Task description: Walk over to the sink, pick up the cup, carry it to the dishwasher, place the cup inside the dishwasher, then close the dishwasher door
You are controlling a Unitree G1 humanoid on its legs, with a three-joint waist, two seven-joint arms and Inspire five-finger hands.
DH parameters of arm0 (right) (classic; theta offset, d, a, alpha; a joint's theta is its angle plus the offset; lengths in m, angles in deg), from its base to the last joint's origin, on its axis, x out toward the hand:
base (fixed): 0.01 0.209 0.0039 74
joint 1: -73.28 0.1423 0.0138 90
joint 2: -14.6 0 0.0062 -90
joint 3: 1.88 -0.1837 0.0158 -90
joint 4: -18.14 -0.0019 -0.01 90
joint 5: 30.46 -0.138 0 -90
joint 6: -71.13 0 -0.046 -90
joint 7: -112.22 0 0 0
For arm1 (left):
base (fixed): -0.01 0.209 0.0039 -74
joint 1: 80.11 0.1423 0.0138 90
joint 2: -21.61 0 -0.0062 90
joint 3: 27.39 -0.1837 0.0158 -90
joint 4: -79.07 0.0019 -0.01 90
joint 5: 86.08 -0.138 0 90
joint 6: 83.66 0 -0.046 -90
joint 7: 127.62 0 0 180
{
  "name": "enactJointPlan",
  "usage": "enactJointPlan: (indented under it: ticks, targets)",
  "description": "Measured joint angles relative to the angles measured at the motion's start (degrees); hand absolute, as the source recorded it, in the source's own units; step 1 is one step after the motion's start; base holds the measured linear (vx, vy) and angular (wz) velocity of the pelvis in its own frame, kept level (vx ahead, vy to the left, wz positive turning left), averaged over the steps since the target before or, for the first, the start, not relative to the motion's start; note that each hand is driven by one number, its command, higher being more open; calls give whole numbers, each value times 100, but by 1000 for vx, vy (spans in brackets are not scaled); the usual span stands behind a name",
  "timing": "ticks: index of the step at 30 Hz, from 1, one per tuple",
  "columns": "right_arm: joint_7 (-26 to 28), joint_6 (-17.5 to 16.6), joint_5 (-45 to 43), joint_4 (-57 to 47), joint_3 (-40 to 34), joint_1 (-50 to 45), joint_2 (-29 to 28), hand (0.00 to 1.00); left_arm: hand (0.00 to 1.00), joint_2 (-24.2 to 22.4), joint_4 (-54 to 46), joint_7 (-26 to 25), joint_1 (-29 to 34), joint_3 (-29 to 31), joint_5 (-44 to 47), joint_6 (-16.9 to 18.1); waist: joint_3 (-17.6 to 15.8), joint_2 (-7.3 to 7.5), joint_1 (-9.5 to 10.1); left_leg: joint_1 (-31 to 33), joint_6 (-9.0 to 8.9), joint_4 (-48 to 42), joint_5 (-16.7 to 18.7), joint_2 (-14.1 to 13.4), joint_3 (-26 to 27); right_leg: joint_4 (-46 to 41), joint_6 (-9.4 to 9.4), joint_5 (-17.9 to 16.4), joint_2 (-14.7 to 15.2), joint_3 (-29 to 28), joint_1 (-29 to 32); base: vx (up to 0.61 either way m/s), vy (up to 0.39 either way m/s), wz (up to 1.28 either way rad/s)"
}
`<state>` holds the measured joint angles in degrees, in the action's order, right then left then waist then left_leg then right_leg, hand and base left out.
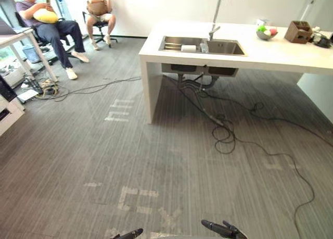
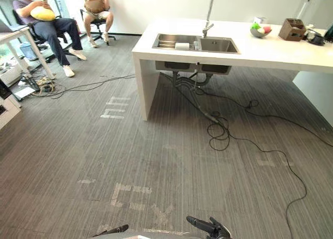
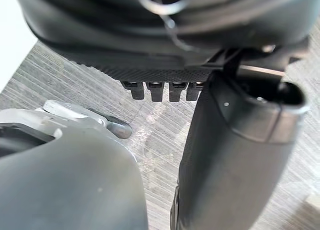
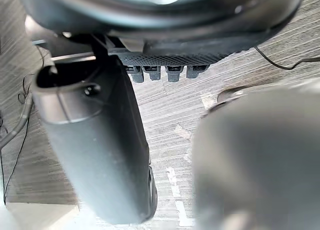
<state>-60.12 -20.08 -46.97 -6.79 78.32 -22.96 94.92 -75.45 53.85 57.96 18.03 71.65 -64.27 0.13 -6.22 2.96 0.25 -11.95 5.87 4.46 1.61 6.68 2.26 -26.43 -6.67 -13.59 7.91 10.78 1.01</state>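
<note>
cup [image 1: 204,46], as far as can be told from here, is the white cylinder lying in the left basin of the sink [image 1: 229,48], near the tap [image 1: 215,17]; it is too small to be sure. a small clear thing shows beside it. the sink is set in a white counter [image 1: 270,55] well ahead across a grey striped floor [image 1: 156,161]. farther right on the counter are a bowl [image 1: 266,34] of coloured fruit and a brown box [image 1: 298,32]. left hand [image 1: 131,233] and right hand [image 1: 222,229] hang low at the near edge of the head views, well apart from the counter and touching nothing. in the wrist views the left fingers [image 3: 155,89] and right fingers [image 4: 155,72] hang in a straight, loose row, each thumb standing apart, both hands empty over the floor. at the far left two people [image 1: 49,23] sit on chairs, one hugging a yellow cushion [image 1: 46,15], near a white desk [image 1: 15,38].
</note>
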Motion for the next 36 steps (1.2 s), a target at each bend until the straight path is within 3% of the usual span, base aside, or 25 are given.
enactJointPlan:
  ticks: [2,5,6,7,10,13,15,17,18,19,20,21,23,25,26,27,28,29,31,32,33,34,35,36]
  targets:
    - [3,-12,-62,-16,1,-15,29,100,100,22,5,-22,84,13,16,-50,-132,-53,-47,-128,114,-89,42,-1,-24,-1111,126,-85,68,-222,538,64,45,11]
    - [9,-19,-268,12,-2,-72,16,100,100,-2,9,-211,152,99,148,-192,-111,-114,-87,-180,66,-264,267,-203,-89,-481,226,-133,-142,-252,682,135,2,12]
    - [26,-21,-368,11,-21,-69,23,100,100,-41,33,-325,85,253,140,-278,-138,-131,-121,-185,21,-351,393,-377,-136,83,232,-56,-314,-259,838,232,-35,8]
    - [49,-14,-387,11,-61,-69,24,100,100,-44,55,-340,52,297,113,-306,-150,-139,-123,-186,24,-380,439,-450,-151,271,226,50,-374,-259,930,316,-61,4]
    - [115,61,-424,-127,-198,-120,-61,100,100,-91,59,-390,2,587,-148,-403,-171,-129,-122,-374,-145,-553,828,-703,-147,1484,180,940,-567,-203,1323,325,-77,-1]
    - [133,247,-476,-316,-386,-211,-91,100,100,-213,22,-420,21,983,-354,-427,-171,-128,-149,-894,-375,-767,1410,-685,-226,1505,342,1132,-475,-120,1393,456,-139,20]
    - [190,372,-487,-368,-535,-246,-100,100,100,-319,-88,-423,71,1160,-495,-389,-120,-243,-263,-1076,-509,-900,1747,-846,-433,1178,654,1419,-571,-117,1415,634,-240,62]
    - [222,498,-481,-305,-622,-148,-30,100,100,-468,-132,-425,-2,1237,-503,-391,-26,-382,-242,-755,-627,-1869,1742,-1096,-474,956,986,1490,-809,-48,1341,563,-260,38]
    - [223,531,-471,-277,-615,-103,17,100,100,-511,-141,-441,7,1244,-499,-384,-5,-452,-231,-605,-698,-2266,1700,-1178,-473,981,1017,1418,-909,-42,1269,728,-362,-15]
    - [233,563,-455,-275,-587,-56,70,100,100,-533,-131,-432,1,1251,-496,-385,27,-553,-230,-254,-939,-3204,1503,-1299,-481,1000,1156,1262,-1078,-64,1144,734,-329,-34]
    - [231,559,-454,-277,-541,-43,101,100,100,-551,-121,-378,-8,1256,-481,-374,60,-627,-235,158,-1198,-4215,1046,-1419,-475,1101,1255,1116,-1235,-116,931,746,-303,-34]
    - [226,551,-454,-275,-534,-32,111,100,100,-566,-109,-323,-10,1256,-466,-342,51,-653,-234,360,-1301,-4756,874,-1514,-466,1227,1299,1069,-1324,-144,749,622,-213,-27]
    - [179,547,-460,-237,-381,4,121,100,100,-557,-178,37,-95,1252,-279,-5,-35,-601,-200,1102,-1220,-6542,1031,-1839,-222,1855,1412,992,-1586,-299,-219,560,-189,-21]
    - [124,527,-469,-235,-203,33,127,100,100,-528,-363,163,-139,1054,-337,390,-78,-510,-96,1642,-1148,-6884,1267,-1835,-136,2175,1452,964,-1611,-449,-691,457,-115,-28]
    - [102,516,-471,-226,-64,163,139,100,100,-509,-686,257,-192,745,-365,742,-125,-467,-39,2251,-988,-6759,1464,-1824,0,2389,1454,964,-1607,-548,-929,418,-55,-43]
    - [104,516,-465,-219,31,349,169,100,100,-480,-1169,562,-286,381,-43,837,-214,-481,68,2750,-869,-6246,1611,-1815,235,2501,1455,963,-1580,-672,-1087,389,8,-44]
    - [107,517,-464,-217,98,440,160,100,100,-448,-1430,747,-335,192,218,842,-250,-461,113,2918,-841,-5843,1635,-1782,387,2542,1453,961,-1541,-733,-1143,363,68,-61]
    - [119,537,-468,-231,280,637,148,100,100,-377,-2122,1067,-399,-180,645,854,-354,-372,196,3125,-863,-4852,1582,-1660,749,2558,1398,855,-1377,-872,-1285,425,118,-56]
    - [129,582,-473,-323,452,808,209,100,100,-326,-3496,1251,-431,-752,888,1014,-443,-342,234,3204,-942,-3076,942,-1326,1042,2543,1263,588,-1150,-1035,-1497,356,145,-47]
    - [126,642,-479,-403,517,846,301,100,100,-361,-4445,1210,-436,-1095,851,1384,-425,-481,282,3174,-1077,-1998,491,-1276,1006,2549,1199,404,-1149,-1186,-1612,297,160,-39]
    - [119,678,-479,-414,548,855,346,100,100,-394,-4881,1171,-462,-1206,830,1581,-409,-553,294,3220,-1143,-1761,410,-1306,901,2546,1200,288,-1186,-1257,-1682,407,249,-56]
    - [79,771,-478,-410,566,860,364,100,100,-436,-5654,941,-563,-1324,459,2166,-355,-662,313,3243,-1070,-1801,-38,-1324,795,2522,1157,33,-1170,-1411,-1861,580,363,-59]
    - [35,844,-479,-407,563,840,302,100,100,-407,-6344,651,-729,-1305,91,2585,-256,-526,336,3200,-823,-1900,-353,-1107,811,2359,1070,-240,-916,-1551,-1892,506,314,-62]
    - [6,862,-481,-394,562,794,264,100,100,-370,-6707,487,-804,-1269,-53,2705,-201,-411,342,3171,-760,-1893,-385,-960,846,2188,991,-330,-787,-1626,-1831,677,334,-59]
